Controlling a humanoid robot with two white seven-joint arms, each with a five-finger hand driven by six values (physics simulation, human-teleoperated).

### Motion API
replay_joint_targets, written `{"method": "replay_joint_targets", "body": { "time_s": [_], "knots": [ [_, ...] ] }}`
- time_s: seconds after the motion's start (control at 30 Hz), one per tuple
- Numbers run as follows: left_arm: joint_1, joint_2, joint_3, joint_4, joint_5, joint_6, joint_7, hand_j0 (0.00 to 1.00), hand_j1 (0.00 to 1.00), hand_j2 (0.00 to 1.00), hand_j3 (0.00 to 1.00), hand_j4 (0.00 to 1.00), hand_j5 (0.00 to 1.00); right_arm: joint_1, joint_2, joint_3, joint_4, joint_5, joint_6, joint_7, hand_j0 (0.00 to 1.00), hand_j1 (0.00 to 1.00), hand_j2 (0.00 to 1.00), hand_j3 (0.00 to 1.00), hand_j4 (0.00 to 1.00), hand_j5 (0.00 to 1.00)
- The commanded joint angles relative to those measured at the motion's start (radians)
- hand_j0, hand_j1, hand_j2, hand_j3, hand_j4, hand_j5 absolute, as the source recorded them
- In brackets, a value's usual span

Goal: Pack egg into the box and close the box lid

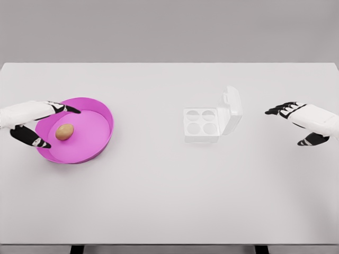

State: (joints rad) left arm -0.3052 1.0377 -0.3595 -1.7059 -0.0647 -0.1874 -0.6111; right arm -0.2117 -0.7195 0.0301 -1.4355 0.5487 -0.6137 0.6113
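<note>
egg lies in pink bowl; white box stands open nearby.

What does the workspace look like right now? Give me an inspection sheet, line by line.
Surface: white table, bare apart from the job's things.
Egg: brown egg lies in the pink bowl, not yet grasped.
Box: white egg box sits at centre, lid open to the right, all four cups empty.
Clutter: nothing seen.
Hands: left hand open at the bowl's left rim, fingers spread toward the egg; right hand open, well right of the box.
Cables: nothing seen.
Surroundings: plain grey backdrop.
</note>
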Motion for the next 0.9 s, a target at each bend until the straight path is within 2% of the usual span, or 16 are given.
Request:
{"method": "replay_joint_targets", "body": {
  "time_s": [0.0,0.2,0.37,0.47,0.57,0.67,0.87],
  "knots": [
    [-0.003,-0.027,-0.016,0.005,-0.021,0.028,0.000,0.90,0.90,0.90,0.90,0.90,0.90,0.000,-0.001,0.002,-0.005,-0.004,0.003,0.000,1.00,1.00,1.00,1.00,1.00,1.00],
    [-0.046,-0.057,-0.059,0.029,-0.049,0.032,0.000,0.89,0.89,0.89,0.89,0.89,0.89,-0.003,0.014,0.025,-0.042,-0.004,0.003,0.000,1.00,1.00,1.00,1.00,1.00,1.00],
    [-0.048,-0.065,-0.075,0.052,-0.075,0.043,0.000,0.88,0.88,0.88,0.88,0.88,0.88,-0.003,0.017,0.024,-0.043,-0.004,0.003,0.000,1.00,1.00,1.00,1.00,1.00,1.00],
    [-0.052,-0.093,-0.075,0.060,-0.133,0.043,0.000,0.88,0.88,0.88,0.88,0.88,0.88,-0.003,0.015,0.024,-0.045,-0.006,0.003,0.000,1.00,1.00,1.00,1.00,1.00,1.00],
    [-0.054,-0.099,-0.076,0.063,-0.152,0.057,0.000,0.88,0.88,0.88,0.88,0.88,0.88,0.002,0.014,0.011,-0.106,-0.010,0.003,0.000,1.00,1.00,1.00,1.00,1.00,1.00],
    [-0.054,-0.108,-0.076,0.069,-0.168,0.057,0.000,0.88,0.88,0.88,0.88,0.88,0.88,0.011,0.017,-0.056,-0.108,-0.012,0.003,0.000,1.00,1.00,1.00,1.00,1.00,1.00],
    [-0.054,-0.110,-0.087,0.083,-0.187,0.059,0.000,0.85,0.85,0.85,0.85,0.85,0.85,0.011,0.018,-0.045,-0.108,-0.010,0.003,0.000,1.00,1.00,1.00,1.00,1.00,1.00]
  ]
}}
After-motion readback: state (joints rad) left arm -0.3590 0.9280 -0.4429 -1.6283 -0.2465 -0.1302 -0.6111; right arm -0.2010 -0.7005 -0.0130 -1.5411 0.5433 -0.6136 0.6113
